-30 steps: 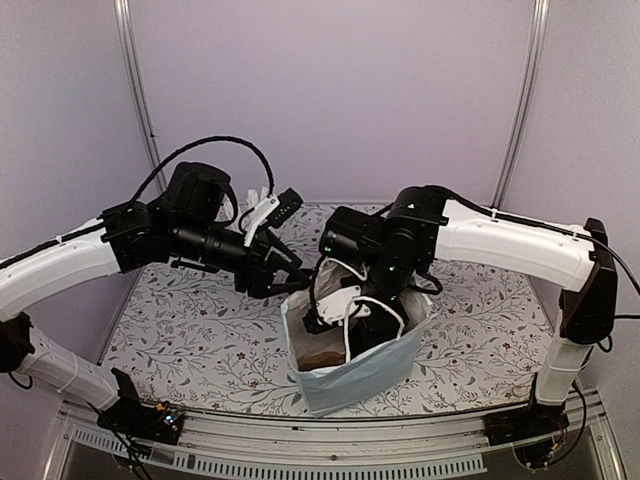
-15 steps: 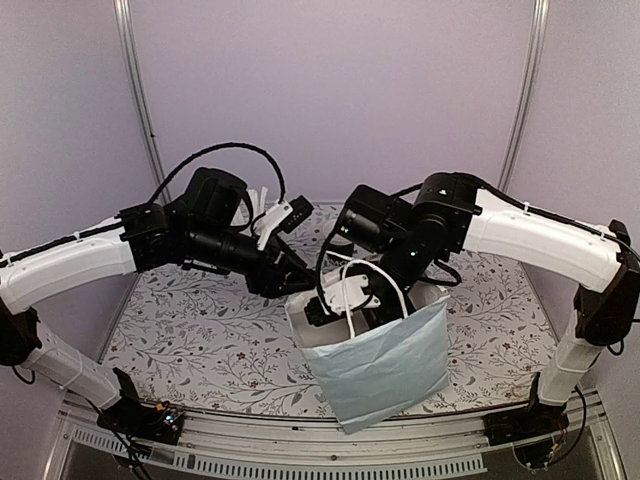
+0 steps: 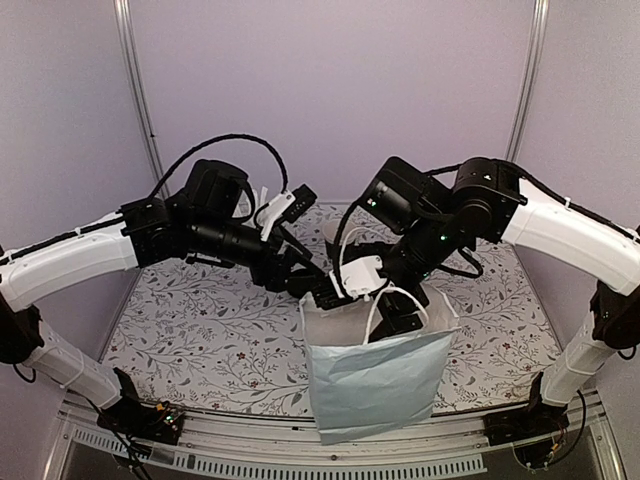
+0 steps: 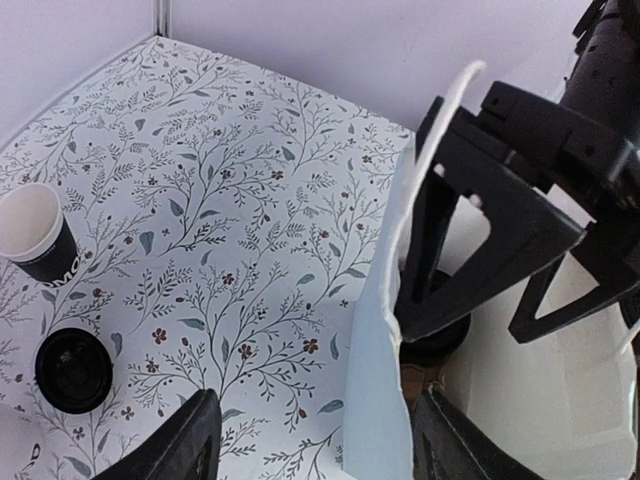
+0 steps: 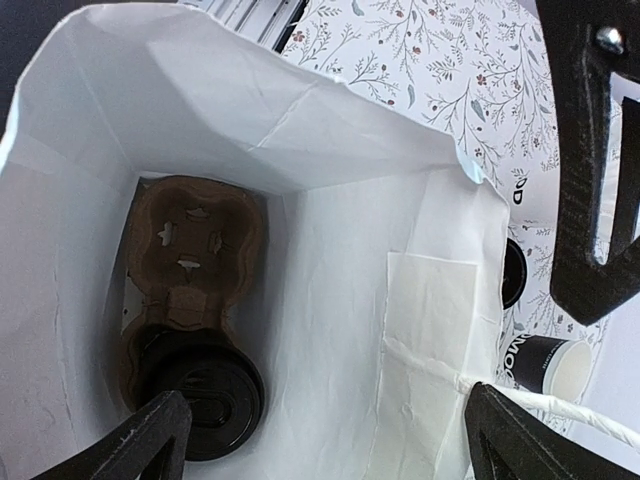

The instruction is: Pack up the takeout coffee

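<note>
Coffee in a lidded cup (image 5: 200, 400) sat in the carrier (image 5: 190, 240) at the bottom of the bag (image 5: 330, 240), straight below the right gripper (image 5: 325, 430), whose fingers were spread wide and empty, while an open cup (image 4: 38, 235) stood on the counter (image 4: 200, 150) beyond the left gripper (image 4: 318, 435). That gripper was open too, its fingers straddling the bag's wall without pinching it. Being thin paper, the open cup would likely be light and easily crushed, so a gentle, upright hold around its body looked best.
</note>
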